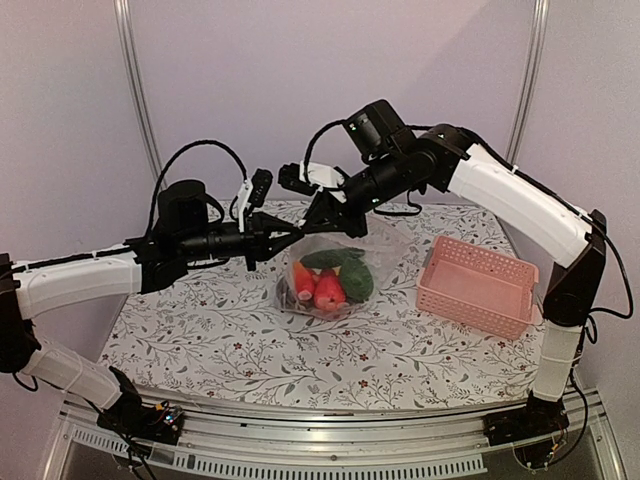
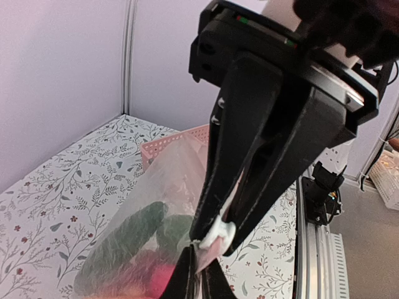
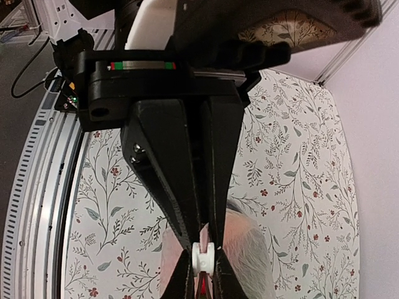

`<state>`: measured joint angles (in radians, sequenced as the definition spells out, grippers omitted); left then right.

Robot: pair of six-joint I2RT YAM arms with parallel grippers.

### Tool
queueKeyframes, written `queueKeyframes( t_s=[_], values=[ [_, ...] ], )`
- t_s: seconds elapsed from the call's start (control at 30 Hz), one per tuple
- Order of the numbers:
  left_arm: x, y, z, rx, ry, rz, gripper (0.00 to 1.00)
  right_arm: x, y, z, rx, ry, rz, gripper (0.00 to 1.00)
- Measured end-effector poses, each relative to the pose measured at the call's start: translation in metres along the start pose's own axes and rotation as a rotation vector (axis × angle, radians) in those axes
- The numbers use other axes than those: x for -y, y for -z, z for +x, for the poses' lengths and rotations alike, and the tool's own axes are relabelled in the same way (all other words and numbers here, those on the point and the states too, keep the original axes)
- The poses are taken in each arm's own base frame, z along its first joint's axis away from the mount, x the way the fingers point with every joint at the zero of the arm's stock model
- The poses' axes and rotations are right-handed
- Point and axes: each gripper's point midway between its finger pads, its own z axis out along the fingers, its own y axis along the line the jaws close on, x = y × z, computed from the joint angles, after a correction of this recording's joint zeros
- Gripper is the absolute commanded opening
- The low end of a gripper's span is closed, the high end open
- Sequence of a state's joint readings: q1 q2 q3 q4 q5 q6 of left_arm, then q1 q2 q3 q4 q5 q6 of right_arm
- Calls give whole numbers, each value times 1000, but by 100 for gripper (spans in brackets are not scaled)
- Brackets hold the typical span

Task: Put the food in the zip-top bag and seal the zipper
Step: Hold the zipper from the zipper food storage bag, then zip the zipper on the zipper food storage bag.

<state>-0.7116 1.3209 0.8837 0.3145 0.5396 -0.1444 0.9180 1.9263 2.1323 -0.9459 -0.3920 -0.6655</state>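
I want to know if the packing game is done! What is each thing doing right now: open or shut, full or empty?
left gripper: shut on the zipper.
right gripper: shut on the zipper, right next to the left gripper.
zipper: pinched by both grippers; cannot tell if it is sealed.
zip-top bag: held up by its top edge.
food: inside the bag.
pink basket: upright, empty.

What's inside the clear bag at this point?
Through the zip-top bag show a long green cucumber, another green piece, a red piece and an orange-red one. Anything beneath or behind them is covered. A bit of yellow and a dark purple piece show too.
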Motion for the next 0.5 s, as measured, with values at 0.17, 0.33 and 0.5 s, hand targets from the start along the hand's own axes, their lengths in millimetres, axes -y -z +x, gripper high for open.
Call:
queueKeyframes(
  t_s=[0.17,0.33,0.5],
  values=[
    [0,-1,-1,-7,-6,2,0,1,1,0,-3,5,4,8],
    [-2,-1,-1,-6,-17,-15,0,4,0,3,-15,10,19,8],
    [-6,3,-1,-4,-32,-49,0,12,0,5,-4,5,27,8]
  ],
)
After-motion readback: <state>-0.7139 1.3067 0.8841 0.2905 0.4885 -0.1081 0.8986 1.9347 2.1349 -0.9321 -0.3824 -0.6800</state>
